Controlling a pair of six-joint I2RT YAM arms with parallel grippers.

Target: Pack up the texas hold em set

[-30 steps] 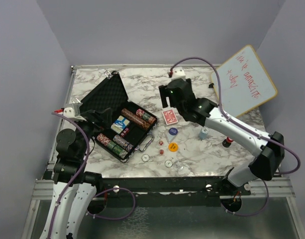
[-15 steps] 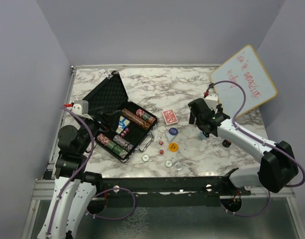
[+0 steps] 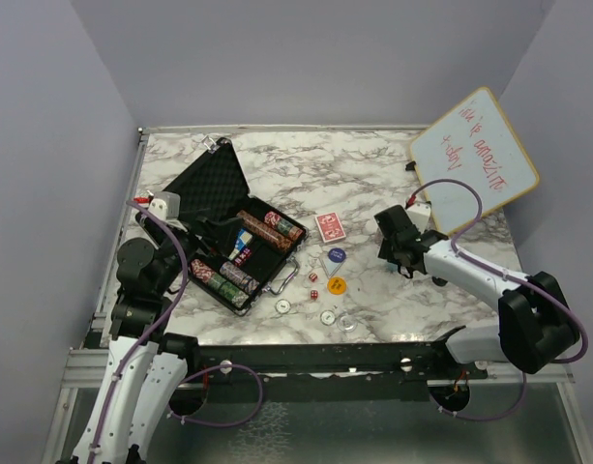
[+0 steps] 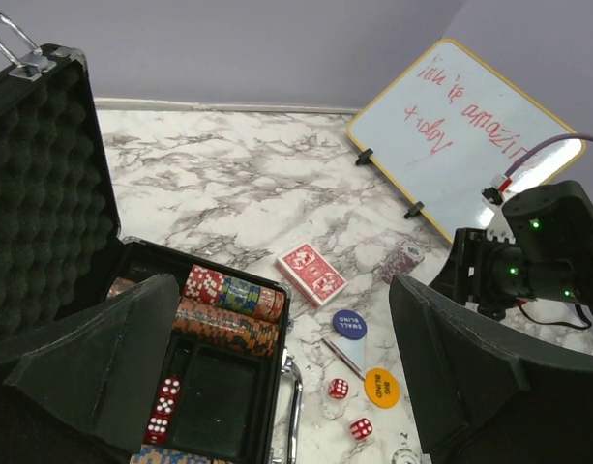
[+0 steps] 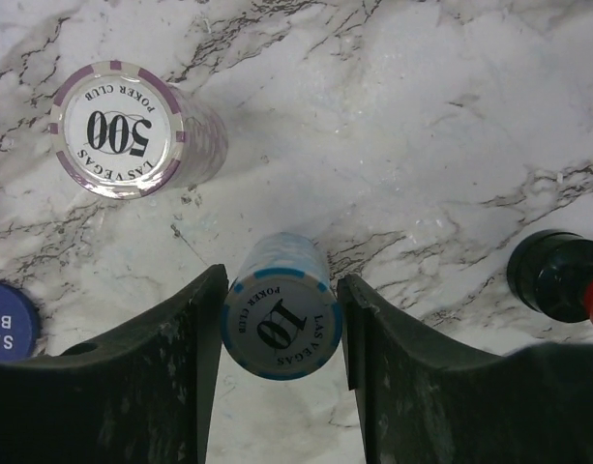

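Packing under way: my R gripper [image 5: 281,282] sits low on the marble table [image 5: 451,116], fingers [image 5: 132,387] pressed against both sides of the upright blue-rimmed chip stack [image 5: 280,329] marked "10". The purple chip stack [image 5: 122,130] marked "500" stands just beside it, and a small black cylinder [image 5: 557,275] is on the opp. side. My L gripper [image 4: 281,290] hangs wide open, holding nothing, over the black case [image 4: 44,193]. The case lies open at the table's left w/ chip rows [image 4: 228,309] & dice [image 4: 163,401] inside. The red deck [image 4: 312,274], blind buttons [image 4: 349,324] & loose dice [image 4: 339,388] lie btwn case & R arm. The whiteboard [image 3: 473,159] stands back right.
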